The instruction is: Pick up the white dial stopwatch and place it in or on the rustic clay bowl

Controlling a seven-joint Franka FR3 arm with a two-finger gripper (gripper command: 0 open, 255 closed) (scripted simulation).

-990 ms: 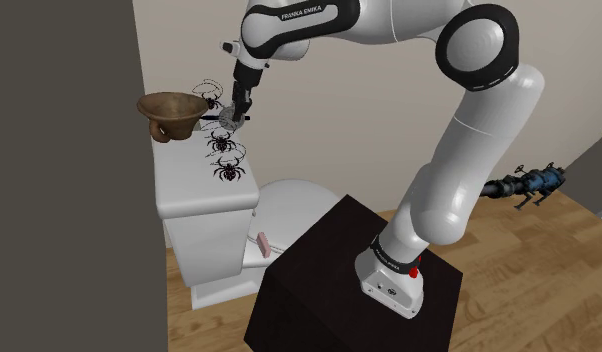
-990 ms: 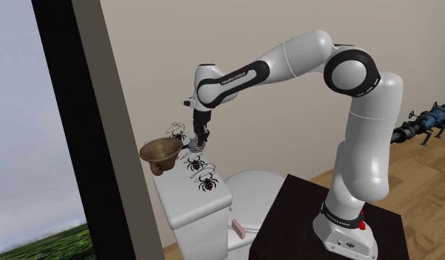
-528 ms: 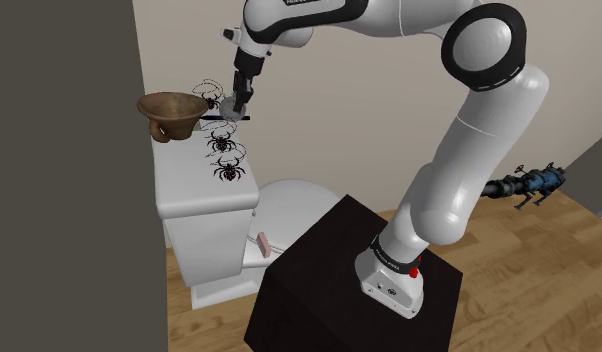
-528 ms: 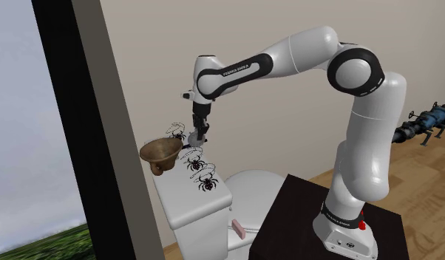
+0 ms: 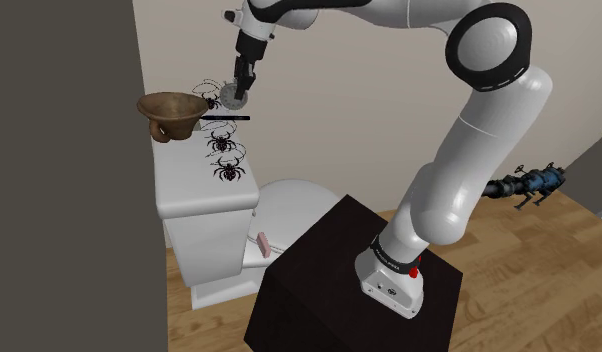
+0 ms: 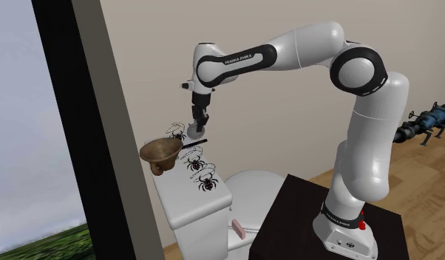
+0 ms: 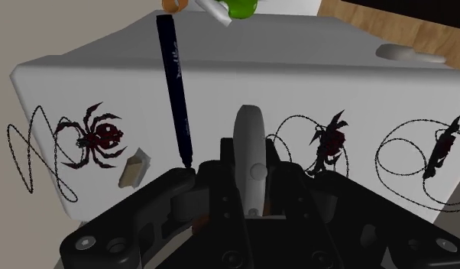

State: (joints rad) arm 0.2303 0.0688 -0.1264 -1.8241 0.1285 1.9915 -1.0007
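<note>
One stopwatch [image 7: 249, 145], edge-on, pinched firmly in the gripper [image 5: 235, 92]; held above the tank [image 5: 201, 196], seemingly just right of the bowl [image 5: 170, 108], to clear its rim.

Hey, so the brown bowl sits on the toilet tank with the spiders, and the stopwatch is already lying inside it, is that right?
Not quite. The bowl does sit on the toilet tank with the spiders, but the stopwatch is not inside it. The shoulder view shows the gripper holding it in the air beside the bowl.
</note>
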